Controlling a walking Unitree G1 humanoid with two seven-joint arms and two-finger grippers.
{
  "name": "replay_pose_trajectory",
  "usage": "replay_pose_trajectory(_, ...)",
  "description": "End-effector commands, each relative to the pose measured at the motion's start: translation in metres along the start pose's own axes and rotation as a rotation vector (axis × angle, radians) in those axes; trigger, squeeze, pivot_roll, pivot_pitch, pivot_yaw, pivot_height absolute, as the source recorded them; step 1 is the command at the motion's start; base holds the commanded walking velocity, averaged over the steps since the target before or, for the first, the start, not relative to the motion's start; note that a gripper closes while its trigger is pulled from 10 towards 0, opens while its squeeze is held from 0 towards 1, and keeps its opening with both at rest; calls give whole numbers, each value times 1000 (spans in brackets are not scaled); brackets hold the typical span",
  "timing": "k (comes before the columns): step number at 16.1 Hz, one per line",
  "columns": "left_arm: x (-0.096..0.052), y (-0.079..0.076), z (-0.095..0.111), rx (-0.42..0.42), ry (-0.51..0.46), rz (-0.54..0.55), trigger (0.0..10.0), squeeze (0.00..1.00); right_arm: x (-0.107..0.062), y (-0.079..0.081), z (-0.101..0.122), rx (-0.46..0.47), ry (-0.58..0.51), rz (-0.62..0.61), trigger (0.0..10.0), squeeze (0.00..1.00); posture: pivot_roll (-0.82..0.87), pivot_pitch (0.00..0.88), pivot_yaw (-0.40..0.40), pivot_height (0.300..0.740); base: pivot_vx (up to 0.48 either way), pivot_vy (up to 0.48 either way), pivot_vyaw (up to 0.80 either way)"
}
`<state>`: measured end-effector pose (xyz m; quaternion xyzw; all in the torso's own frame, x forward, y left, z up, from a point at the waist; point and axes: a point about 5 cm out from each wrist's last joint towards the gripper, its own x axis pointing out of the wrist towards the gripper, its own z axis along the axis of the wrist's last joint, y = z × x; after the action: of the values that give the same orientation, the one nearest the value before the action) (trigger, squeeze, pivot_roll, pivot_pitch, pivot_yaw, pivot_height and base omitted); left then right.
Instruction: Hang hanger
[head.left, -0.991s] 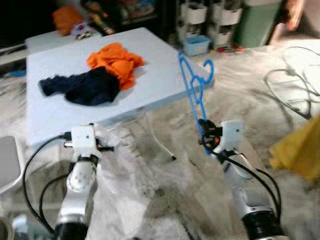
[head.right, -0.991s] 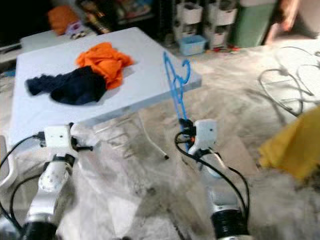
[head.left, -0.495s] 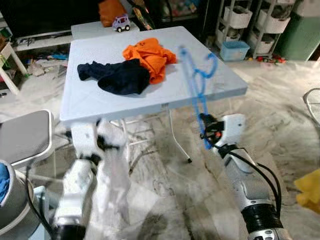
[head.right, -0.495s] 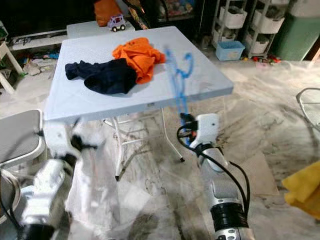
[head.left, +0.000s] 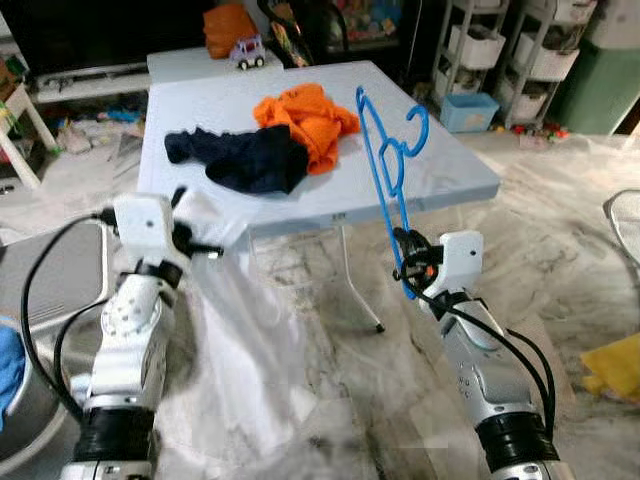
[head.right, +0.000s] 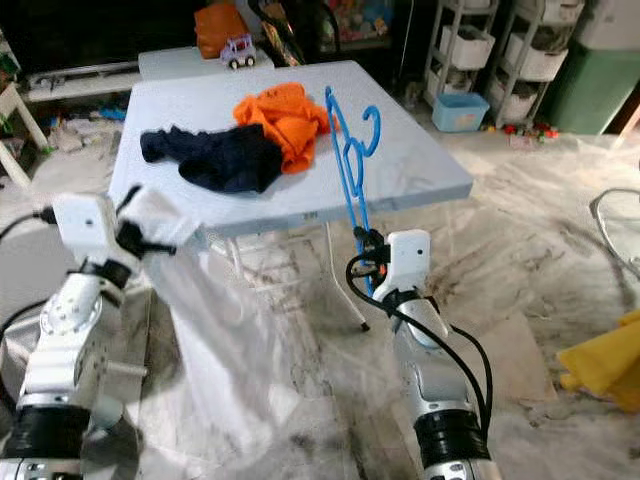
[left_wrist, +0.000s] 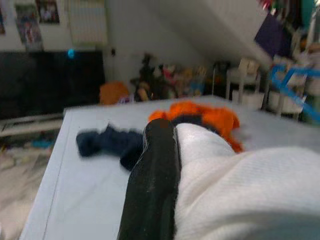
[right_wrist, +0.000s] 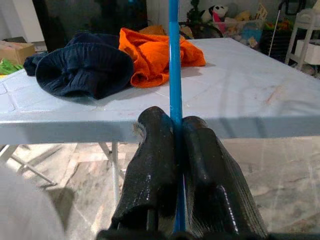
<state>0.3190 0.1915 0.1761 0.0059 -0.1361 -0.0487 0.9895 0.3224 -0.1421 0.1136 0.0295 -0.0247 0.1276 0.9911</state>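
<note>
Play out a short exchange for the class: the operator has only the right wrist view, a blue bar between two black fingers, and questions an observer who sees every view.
Operator: What is this blue bar?
Observer: Part of a blue hanger. The right gripper holds it upright, hook out to the side.
Operator: And my other arm?
Observer: The left gripper is raised near the table, shut on a white cloth that hangs below it.

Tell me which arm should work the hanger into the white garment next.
Right, likely. The right gripper is shut on the blue hanger, held upright; the left gripper is busy holding up the white garment.
</note>
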Motion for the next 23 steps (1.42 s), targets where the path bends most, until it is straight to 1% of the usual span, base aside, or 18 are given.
replay_pose_trajectory(1, 6, 1, 18, 3, -64, -10, 10000, 0, 1, -1, 7, -11, -36, -7, 10000, 0, -112, 0, -2, 740, 296, 0, 0)
replay_pose_trajectory(5, 5, -10, 21, -15, -72, -43, 10000, 0, -1, -1, 6, -14, -40, -12, 10000, 0, -117, 0, 2, 740, 428, 0, 0)
replay_pose_trajectory(8, 18, -14, 48, -20, -152, -56, 10000, 0, -2, -1, 5, -19, -38, -11, 10000, 0, -115, 0, 1, 740, 480, 0, 0)
replay_pose_trajectory(9, 25, -13, 63, -24, -194, -51, 10000, 0, -2, 0, 5, -22, -37, -8, 10000, 0, -115, 0, 0, 740, 480, 0, 0)
replay_pose_trajectory(10, 28, -11, 68, -21, -208, -48, 10000, 0, -2, 1, 5, -23, -36, -6, 10000, 0, -115, 0, 1, 740, 480, 0, 0)
replay_pose_trajectory(15, 32, 2, 75, -3, -216, 3, 10000, 0, -5, 3, 2, -30, -30, -1, 10000, 0, -120, 0, 7, 740, 464, 0, 0)
replay_pose_trajectory(16, 34, 2, 79, 2, -227, 4, 10000, 0, -5, 4, 2, -57, -28, 13, 10000, 0, -121, 0, 8, 740, 458, 0, 631)
replay_pose_trajectory(18, 38, 5, 86, 10, -247, 12, 10000, 0, -5, 5, 2, -41, -31, 13, 10000, 0, -123, 0, 9, 740, 465, 0, 766)
replay_pose_trajectory(20, 43, 10, 96, 19, -271, 46, 10000, 0, -6, 4, 2, -35, -35, 7, 10000, 0, -126, 0, 12, 740, 429, 0, 494)
replay_pose_trajectory(22, 45, 13, 100, 24, -273, 70, 10000, 0, -7, 3, 1, -35, -32, 4, 10000, 0, -128, 0, 14, 740, 384, 0, 0)
replay_pose_trajectory(23, 46, 13, 101, 19, -273, 76, 10000, 0, -7, 3, 1, -34, -31, 3, 10000, 0, -128, 0, 15, 740, 0, 0, 0)
